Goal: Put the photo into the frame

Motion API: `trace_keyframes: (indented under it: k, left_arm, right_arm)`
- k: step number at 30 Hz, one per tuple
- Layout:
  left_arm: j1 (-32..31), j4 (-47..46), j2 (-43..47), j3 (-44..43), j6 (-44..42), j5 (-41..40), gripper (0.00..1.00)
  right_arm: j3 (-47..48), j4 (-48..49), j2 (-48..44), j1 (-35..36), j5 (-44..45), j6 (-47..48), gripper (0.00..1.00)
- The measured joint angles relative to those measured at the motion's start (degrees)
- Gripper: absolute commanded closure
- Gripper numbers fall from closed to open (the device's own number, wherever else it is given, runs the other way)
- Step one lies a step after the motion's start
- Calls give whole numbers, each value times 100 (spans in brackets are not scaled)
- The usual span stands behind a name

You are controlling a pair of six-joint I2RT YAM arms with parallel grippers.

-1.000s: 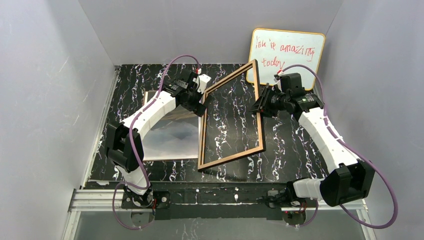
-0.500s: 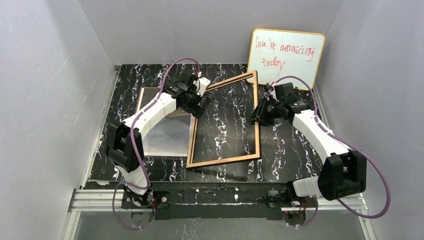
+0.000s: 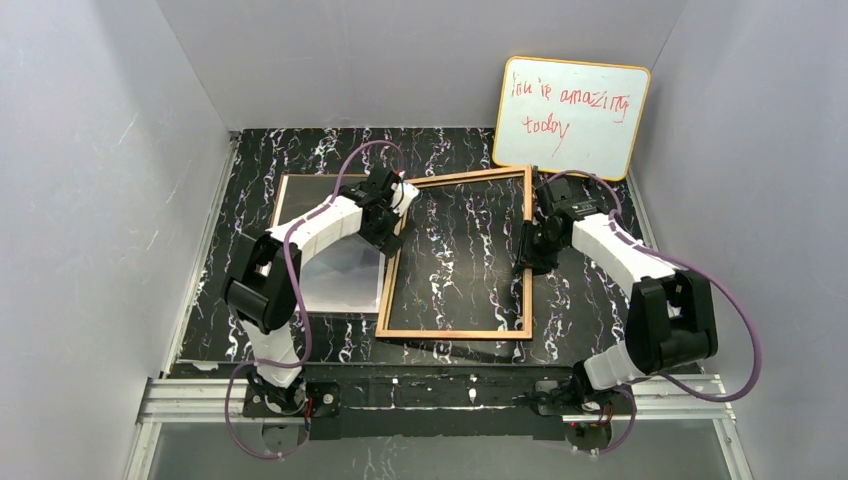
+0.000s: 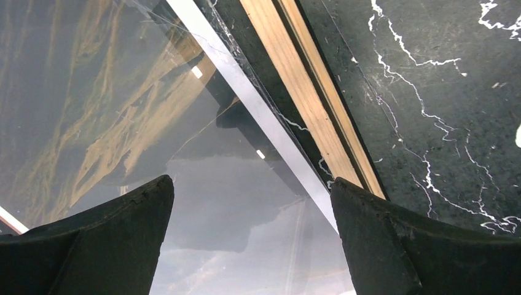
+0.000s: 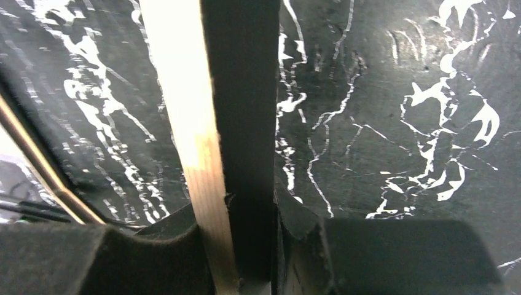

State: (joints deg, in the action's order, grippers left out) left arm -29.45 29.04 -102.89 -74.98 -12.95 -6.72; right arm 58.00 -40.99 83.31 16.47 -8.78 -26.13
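Note:
The frame (image 3: 455,331) lies about flat on the black marble table, tan wooden back up. My right gripper (image 3: 525,250) is shut on its right rail; in the right wrist view the tan and black rail (image 5: 184,110) runs between the jaws of my right gripper (image 5: 236,209). My left gripper (image 3: 390,215) is open by the frame's upper-left corner. In the left wrist view my left gripper (image 4: 250,184) hangs open and empty over the photo (image 4: 123,123), with the frame's rail (image 4: 307,104) just to the right. The photo (image 3: 345,280) lies picture side up, left of the frame.
A brown panel's edge (image 3: 283,200) shows under the photo. The orange-edged whiteboard (image 3: 570,115) with red writing leans on the back wall behind the right arm. Grey walls close in the table on both sides.
The frame has come down from being held tilted with its right side raised to lying about flat. Both arms went down with it, and the left gripper is now off the rail, over the photo.

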Motion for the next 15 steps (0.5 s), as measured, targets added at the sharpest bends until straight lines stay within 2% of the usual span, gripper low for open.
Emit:
trace_keyframes:
  k: [8,15]
  left_arm:
    - [0,-125,-98,31,11,81,2]
    - [-2,-273,-122,127,28,195,2]
  right_arm:
    - [-131,-74,402,0,354,205,91]
    - [-273,90,807,0,369,234,73]
